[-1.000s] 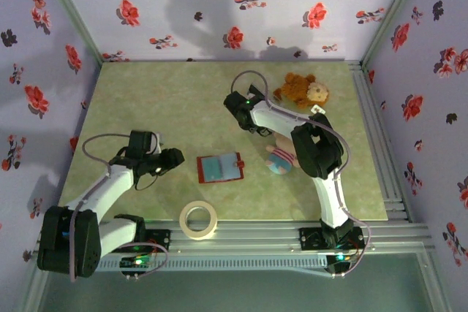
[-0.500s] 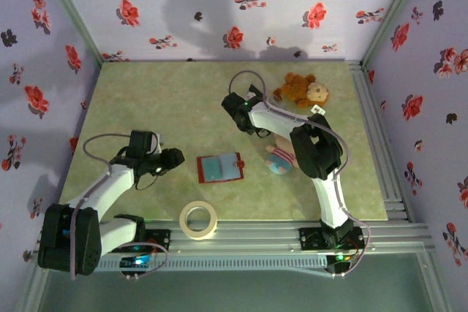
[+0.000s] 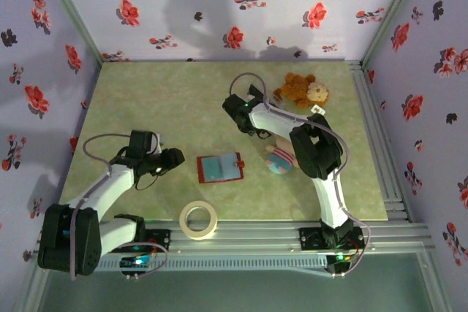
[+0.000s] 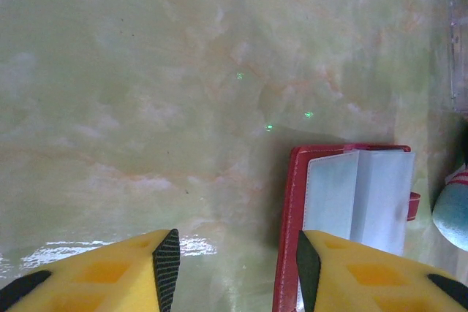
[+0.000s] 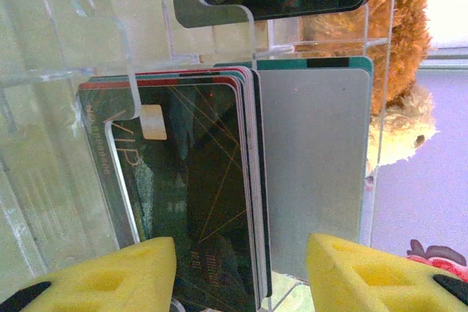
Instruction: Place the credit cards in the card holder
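Cards: the credit cards [image 5: 183,195] stand on edge, packed face to face in a clear slotted stand [image 5: 58,56] at the far side, so their edges are offered to a pinch.
Card make: thin, stiff, glossy plastic with rounded corners. The front one is dark with gold lines, a plain grey one sits beside it.
Card holder: the red card holder [image 3: 219,168] lies opened flat mid-surface, well apart from the cards, its pale pockets up to receive them.
Right end effector: the right end effector [image 5: 241,275] is released, with a yellow pad on either side of the stack.
Left end effector: the left end effector [image 4: 234,268] is released and empty, just short of the card holder's edge, probably to steady it.
Around: a glossy green marbled surface [image 3: 168,100], and a fuzzy teddy bear [image 5: 409,71] behind the stand.
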`<state>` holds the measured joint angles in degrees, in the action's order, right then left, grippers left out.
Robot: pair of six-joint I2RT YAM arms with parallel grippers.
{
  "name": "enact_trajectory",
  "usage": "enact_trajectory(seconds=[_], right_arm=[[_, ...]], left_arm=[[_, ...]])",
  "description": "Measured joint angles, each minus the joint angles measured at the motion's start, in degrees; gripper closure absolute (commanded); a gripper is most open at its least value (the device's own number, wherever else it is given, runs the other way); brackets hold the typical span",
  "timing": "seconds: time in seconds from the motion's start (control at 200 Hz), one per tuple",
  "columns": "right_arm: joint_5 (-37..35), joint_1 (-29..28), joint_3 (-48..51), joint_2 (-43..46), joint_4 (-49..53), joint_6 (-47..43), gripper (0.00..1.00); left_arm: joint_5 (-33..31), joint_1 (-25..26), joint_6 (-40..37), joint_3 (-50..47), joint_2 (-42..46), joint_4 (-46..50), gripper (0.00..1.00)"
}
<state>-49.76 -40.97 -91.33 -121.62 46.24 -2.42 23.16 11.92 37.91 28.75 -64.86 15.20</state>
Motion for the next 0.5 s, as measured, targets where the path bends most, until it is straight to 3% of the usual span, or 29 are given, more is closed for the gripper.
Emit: enact_trajectory(seconds=[0.255,0.505], right_arm=[[-3.72,0.15,0.37,-1.46,-0.96,-0.59,0.7],[-8.66,0.13,0.44,-1.64,-1.57,-1.09,0.77]], left_arm=[[0.0,0.0,0.0,0.0,0.0,0.02,0.51],[0.0,0.0,-0.22,-0.09,0.0,-0.02,0.5]])
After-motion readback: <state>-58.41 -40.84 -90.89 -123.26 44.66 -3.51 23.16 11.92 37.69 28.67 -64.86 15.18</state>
